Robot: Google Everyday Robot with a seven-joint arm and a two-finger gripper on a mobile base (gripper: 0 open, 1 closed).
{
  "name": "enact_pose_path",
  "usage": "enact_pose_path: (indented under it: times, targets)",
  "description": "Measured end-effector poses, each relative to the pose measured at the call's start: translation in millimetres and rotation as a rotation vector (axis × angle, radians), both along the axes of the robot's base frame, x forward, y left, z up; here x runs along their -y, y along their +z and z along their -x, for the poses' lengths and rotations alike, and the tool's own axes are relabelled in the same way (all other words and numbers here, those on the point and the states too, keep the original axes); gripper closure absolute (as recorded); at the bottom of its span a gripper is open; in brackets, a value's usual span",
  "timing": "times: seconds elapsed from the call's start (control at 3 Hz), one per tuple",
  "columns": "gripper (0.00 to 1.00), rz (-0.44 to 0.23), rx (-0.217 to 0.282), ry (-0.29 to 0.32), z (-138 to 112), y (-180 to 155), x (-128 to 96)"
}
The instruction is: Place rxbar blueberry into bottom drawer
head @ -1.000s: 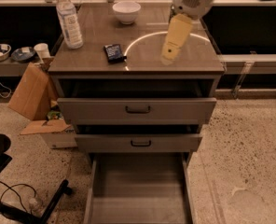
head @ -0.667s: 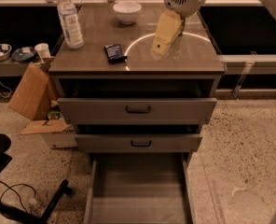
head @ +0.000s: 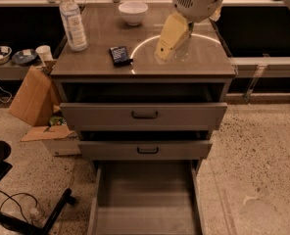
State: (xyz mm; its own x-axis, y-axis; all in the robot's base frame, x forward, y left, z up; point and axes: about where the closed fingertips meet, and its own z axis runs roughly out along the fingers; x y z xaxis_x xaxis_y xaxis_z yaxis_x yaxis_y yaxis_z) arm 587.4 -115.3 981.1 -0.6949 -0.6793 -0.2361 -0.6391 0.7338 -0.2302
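Note:
The rxbar blueberry [head: 120, 55], a small dark flat bar, lies on the cabinet top [head: 96, 58] left of centre. The gripper [head: 163, 54] hangs from the white arm above the cabinet top, a short way to the right of the bar and apart from it, pointing down and to the left. The bottom drawer [head: 145, 199] is pulled out at the cabinet's foot, a wide grey tray with nothing in it.
A water bottle [head: 72, 19] stands at the back left of the top and a white bowl [head: 133, 12] at the back centre. The two upper drawers [head: 145, 115] stand slightly open. A cardboard box [head: 35, 102] and a chair base [head: 17, 204] are on the left.
The gripper has turned a little, almost in place, above the cabinet top. The bar and the drawers have not moved.

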Motion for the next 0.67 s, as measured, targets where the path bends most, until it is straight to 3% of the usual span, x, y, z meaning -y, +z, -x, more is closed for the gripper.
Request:
enact_pose_path:
  times: [0.33, 0.67]
  targets:
    - [0.00, -0.001, 0.001, 0.001, -0.4, 0.1, -0.2]
    - [0.00, -0.064, 0.044, -0.002, -30.2, -3.3, -18.2]
